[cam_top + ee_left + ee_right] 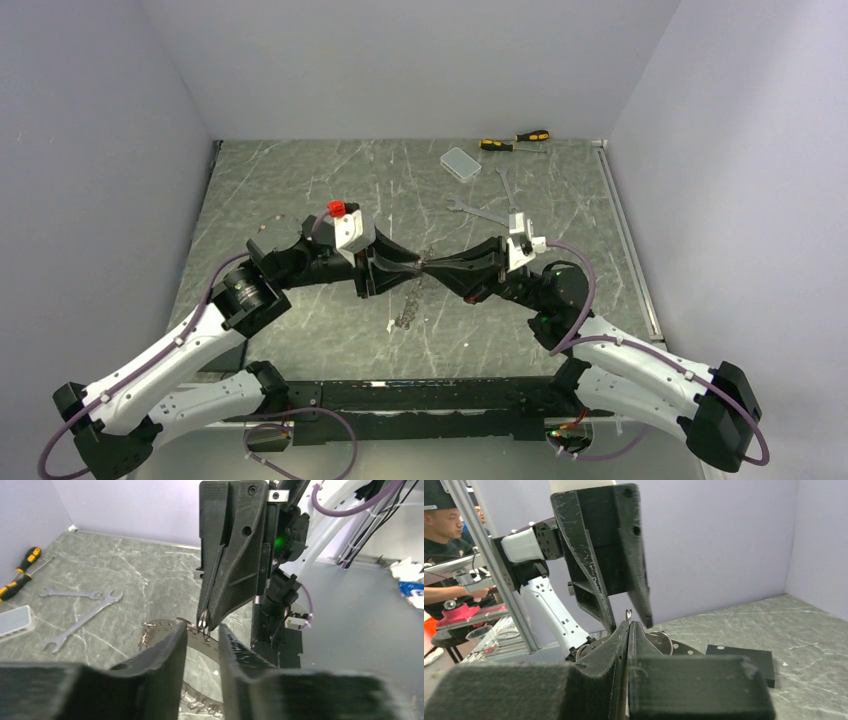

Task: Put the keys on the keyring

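My left gripper [410, 266] reaches in from the left of the thin metal keyring [405, 308], which is strung with many small silver keys [149, 631] like a toothed gear. Its two black fingers are spread apart, straddling the ring's raised top edge without gripping it. The keyring hangs tilted high above the middle of the grey marbled table [300, 190], its lower edge and keys clear of the surface. From the right of the keyring, my right gripper [204, 625] is clenched on a thin sliver of metal at that top edge. I judge it to be the ring itself, though it may be a key on it. I cannot see any yellow-headed key. Risks, as I judge them: the pinch is narrow, so the ring could twist or slip out and drop flat. If my left fingers close off-centre, they could knock it loose or strike my right fingertips just beside them. Dangling keys could also snag.
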`<state>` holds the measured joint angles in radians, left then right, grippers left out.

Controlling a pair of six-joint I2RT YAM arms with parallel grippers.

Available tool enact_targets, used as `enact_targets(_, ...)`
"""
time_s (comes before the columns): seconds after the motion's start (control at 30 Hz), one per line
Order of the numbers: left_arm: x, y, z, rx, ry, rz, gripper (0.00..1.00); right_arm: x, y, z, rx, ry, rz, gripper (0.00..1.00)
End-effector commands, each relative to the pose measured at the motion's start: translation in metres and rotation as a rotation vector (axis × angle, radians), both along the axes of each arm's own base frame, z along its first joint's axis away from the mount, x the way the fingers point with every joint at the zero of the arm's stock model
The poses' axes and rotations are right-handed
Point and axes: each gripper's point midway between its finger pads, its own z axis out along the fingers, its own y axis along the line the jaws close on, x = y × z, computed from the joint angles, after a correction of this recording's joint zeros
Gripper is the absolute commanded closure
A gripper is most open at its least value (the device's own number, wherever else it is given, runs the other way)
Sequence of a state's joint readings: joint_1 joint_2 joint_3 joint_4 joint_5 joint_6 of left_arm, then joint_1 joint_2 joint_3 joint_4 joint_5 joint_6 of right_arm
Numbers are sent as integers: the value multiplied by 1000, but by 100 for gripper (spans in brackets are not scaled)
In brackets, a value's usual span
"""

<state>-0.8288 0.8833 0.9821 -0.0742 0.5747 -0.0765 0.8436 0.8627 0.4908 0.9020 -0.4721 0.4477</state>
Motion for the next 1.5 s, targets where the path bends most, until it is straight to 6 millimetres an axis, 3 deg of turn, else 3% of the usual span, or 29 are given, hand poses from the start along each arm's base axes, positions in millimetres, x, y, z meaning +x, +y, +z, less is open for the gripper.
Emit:
enact_targets(0.0, 3, 0, 9, -8, -17, 8, 51, -18, -9, 34, 80, -93, 40, 100)
enact_targets(0.1, 6, 1, 8, -9, -13, 27, 48, -17, -10, 37, 96, -93, 35, 100)
enact_targets(0.63, 4, 8, 10, -1, -14, 49, 87, -14, -6, 35, 90, -75, 40, 100)
enact_targets(0.7, 4, 8, 11, -3, -13, 48, 84, -14, -5, 34, 87, -74, 42, 100)
enact_targets(0.87, 3, 8, 12, -6, -12, 47, 64, -13, -5, 32, 82, -70, 36, 100)
enact_targets(1.47, 0, 15, 25, -39, -27, 67, 65, -12, -4, 32, 82, -68, 37, 100)
